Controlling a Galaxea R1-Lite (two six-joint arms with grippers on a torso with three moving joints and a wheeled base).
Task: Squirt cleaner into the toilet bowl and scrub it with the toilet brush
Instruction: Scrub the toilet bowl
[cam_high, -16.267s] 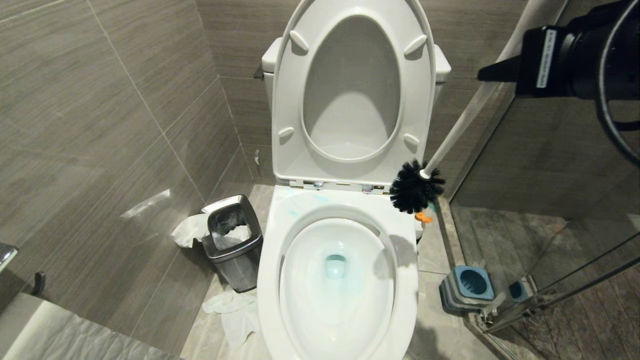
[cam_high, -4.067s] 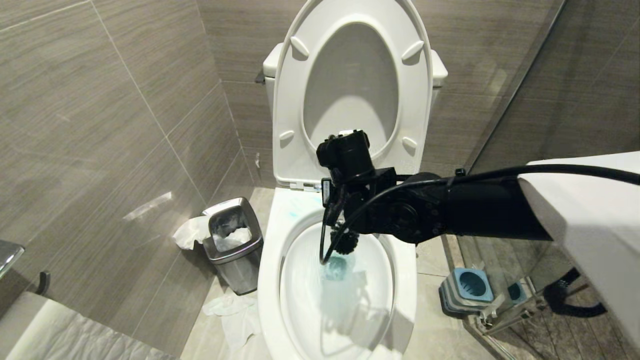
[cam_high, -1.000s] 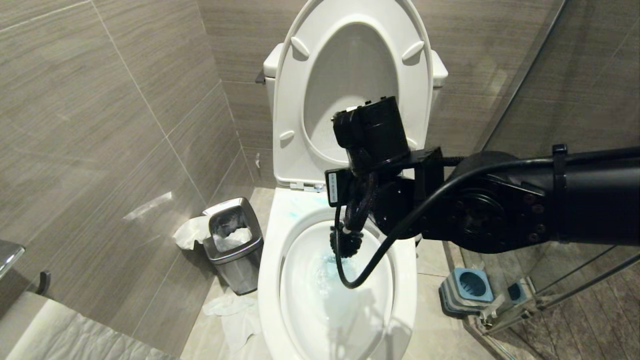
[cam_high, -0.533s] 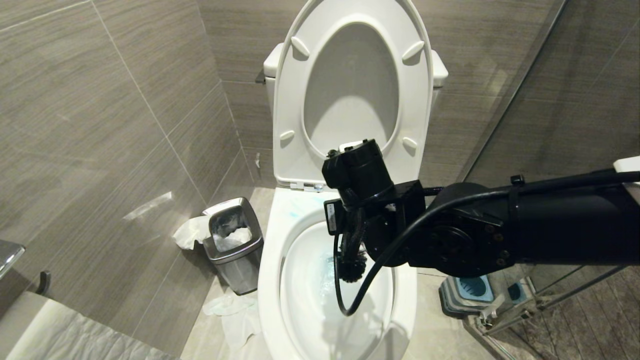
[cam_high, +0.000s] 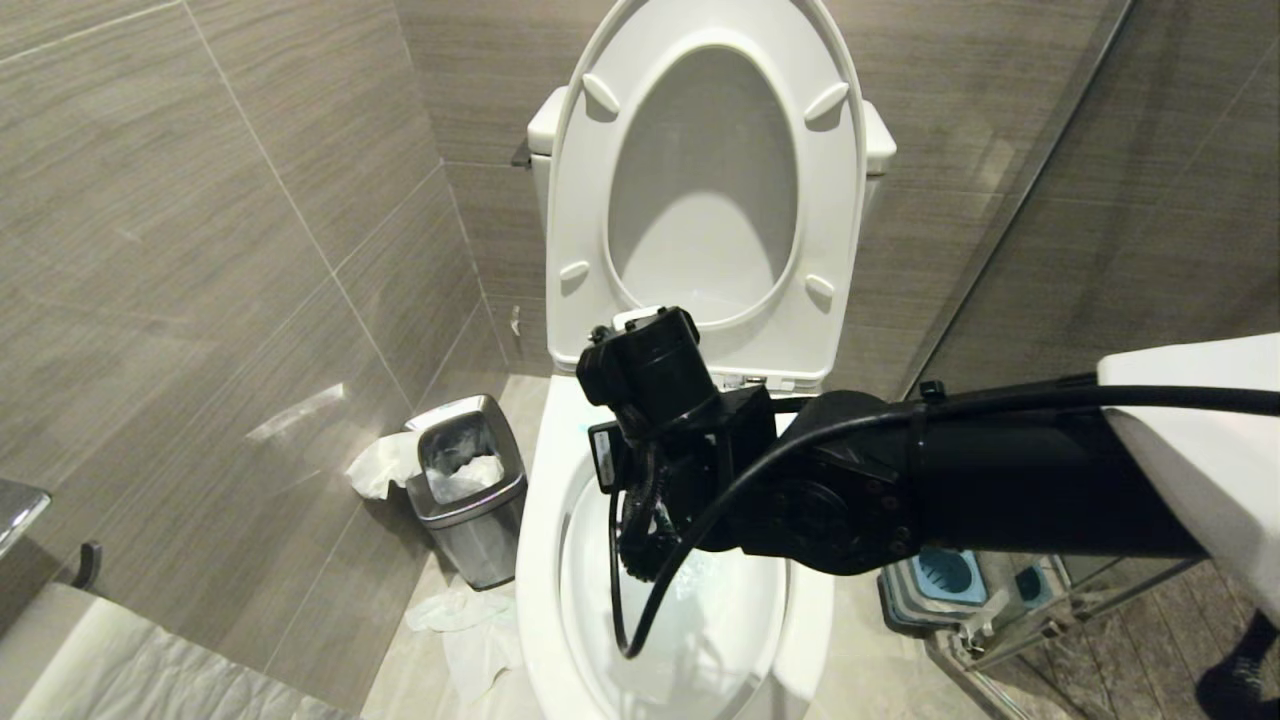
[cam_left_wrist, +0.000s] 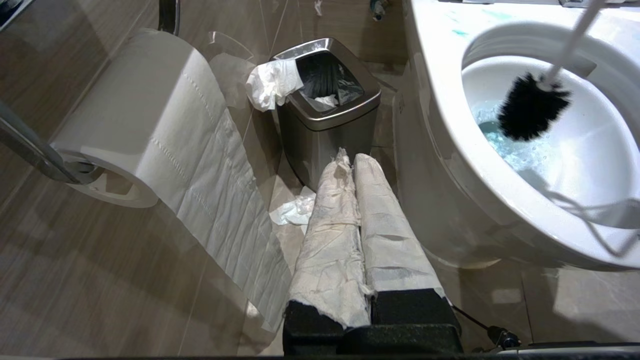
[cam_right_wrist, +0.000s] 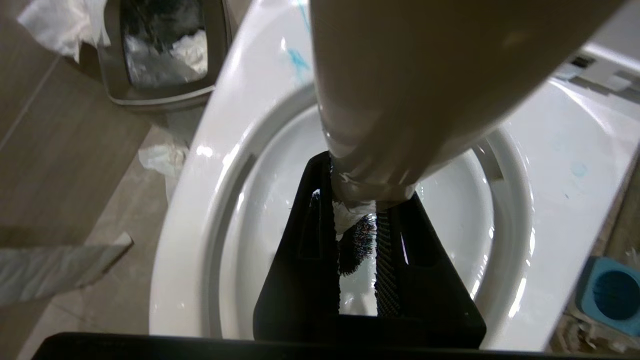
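My right end effector (cam_right_wrist: 357, 235) is clamped narrow on the toilet brush (cam_left_wrist: 531, 106), gripping the white handle where it thickens, with the black bristle head hanging below my fingers inside the toilet bowl (cam_high: 540, 560). Over the last second I have swung the brush from the back of the bowl toward my left side of it and lower down, so the bristles now sit at the edge of the water rather than above the drain. The left wrist view shows the head just at the waterline, against the inner wall, with the cleaner (cam_left_wrist: 515, 150) foaming pale turquoise just beside it.

I read that shift as one stroke of a scrub in progress: the squirting looks done, since blue tints the water and smears the flat rim near the hinges, and I am now working the liquid round the porcelain. The near wall and my right side of the bowl probably need passes yet.

The brush base (cam_high: 945, 572) stands on the floor to the right of the toilet, well apart from the brush. My left end effector (cam_left_wrist: 356, 170), its fingers wrapped in white paper and pressed together, is parked low beside the bowl, pointing at the steel bin (cam_left_wrist: 327, 107).
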